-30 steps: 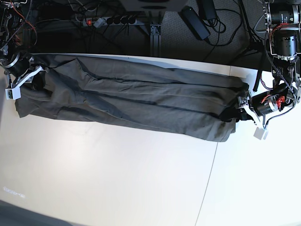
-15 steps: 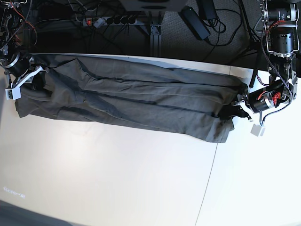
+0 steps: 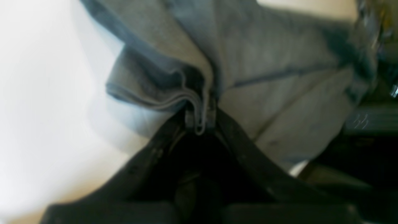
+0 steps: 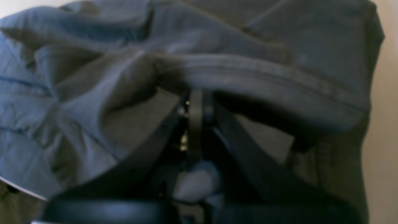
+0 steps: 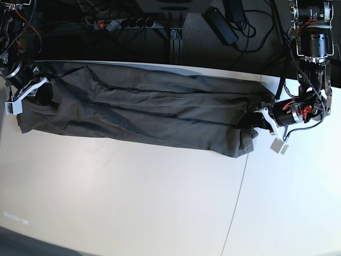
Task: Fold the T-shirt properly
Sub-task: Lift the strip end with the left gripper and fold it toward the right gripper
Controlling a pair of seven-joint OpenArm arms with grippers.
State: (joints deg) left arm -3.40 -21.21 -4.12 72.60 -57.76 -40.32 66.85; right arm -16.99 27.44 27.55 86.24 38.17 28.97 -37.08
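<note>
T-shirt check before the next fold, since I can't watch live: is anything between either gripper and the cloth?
Nothing visible. The left gripper is shut on a bunched hem of the T-shirt, and the right gripper is shut on cloth at the other end.

You have the T-shirt (image 5: 154, 114) lying long across the back of the table (image 5: 133, 197), with the right claw (image 5: 40, 88) at its left end and the left claw (image 5: 260, 121) at its right end.
</note>
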